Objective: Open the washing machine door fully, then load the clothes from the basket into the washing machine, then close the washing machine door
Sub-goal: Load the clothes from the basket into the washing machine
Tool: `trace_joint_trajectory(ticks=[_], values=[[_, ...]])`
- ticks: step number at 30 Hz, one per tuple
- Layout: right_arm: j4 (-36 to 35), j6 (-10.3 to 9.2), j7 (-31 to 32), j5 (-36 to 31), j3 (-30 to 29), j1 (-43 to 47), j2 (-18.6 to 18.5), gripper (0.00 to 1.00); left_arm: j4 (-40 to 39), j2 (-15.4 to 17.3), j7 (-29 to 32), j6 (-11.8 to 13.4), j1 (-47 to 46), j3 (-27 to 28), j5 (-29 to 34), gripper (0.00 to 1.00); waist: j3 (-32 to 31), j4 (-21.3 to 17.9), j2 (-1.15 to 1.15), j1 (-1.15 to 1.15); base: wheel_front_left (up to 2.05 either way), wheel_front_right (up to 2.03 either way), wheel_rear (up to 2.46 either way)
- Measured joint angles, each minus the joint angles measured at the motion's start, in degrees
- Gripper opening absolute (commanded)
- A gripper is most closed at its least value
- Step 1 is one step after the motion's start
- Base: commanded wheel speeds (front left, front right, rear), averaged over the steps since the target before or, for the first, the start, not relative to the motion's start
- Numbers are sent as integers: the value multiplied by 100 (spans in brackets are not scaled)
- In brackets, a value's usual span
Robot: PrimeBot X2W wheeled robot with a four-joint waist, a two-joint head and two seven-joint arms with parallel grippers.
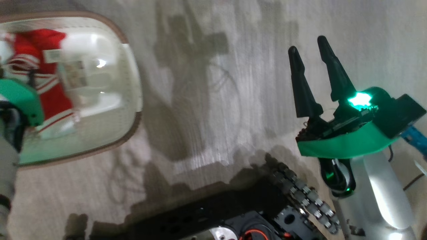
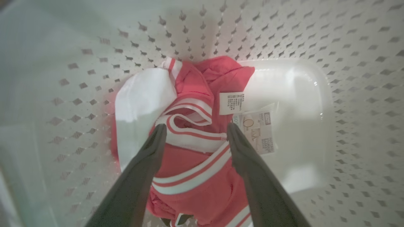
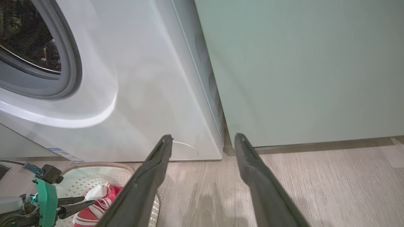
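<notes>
In the basket [image 2: 347, 78], left gripper [image 2: 196, 125] spread over the clothes [image 2: 195, 157] — right gripper [image 3: 203, 136] spread too, empty, by the washer [image 3: 142, 78]

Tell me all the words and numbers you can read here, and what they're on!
Nothing here can be read for certain.
On the clothes, a white tag: printed lines, too blurred to read.
On the base of the basket, a label sticker: too blurred to read.
On the lower front of the washing machine, a blue sticker: too small to read.
</notes>
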Motion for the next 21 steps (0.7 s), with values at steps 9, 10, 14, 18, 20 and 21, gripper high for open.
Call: trace_joint_trajectory(ticks=[9,10,14,18,20,21], values=[[-102,0,0,469,225,-191,0,100,444,709,423,144,-319,-291,390,100,601,-629,0,-1,0,0,0],[-115,0,-1,506,245,-191,0,100,477,766,476,142,-339,-291,389,100,652,-682,0,-1,0,0,0],[-115,0,-1,603,345,-193,1,100,556,958,680,143,-441,-403,488,100,823,-832,0,-1,0,0,0],[-123,0,-1,608,368,-193,1,100,586,1051,870,169,-574,-577,646,100,894,-867,0,-2,0,0,0],[-132,0,-1,639,369,-193,1,100,603,1056,934,198,-616,-625,671,100,899,-867,0,-2,0,0,0],[-135,0,-1,651,368,-193,1,100,624,1056,981,200,-650,-653,675,96,900,-866,0,-2,0,0,0]])
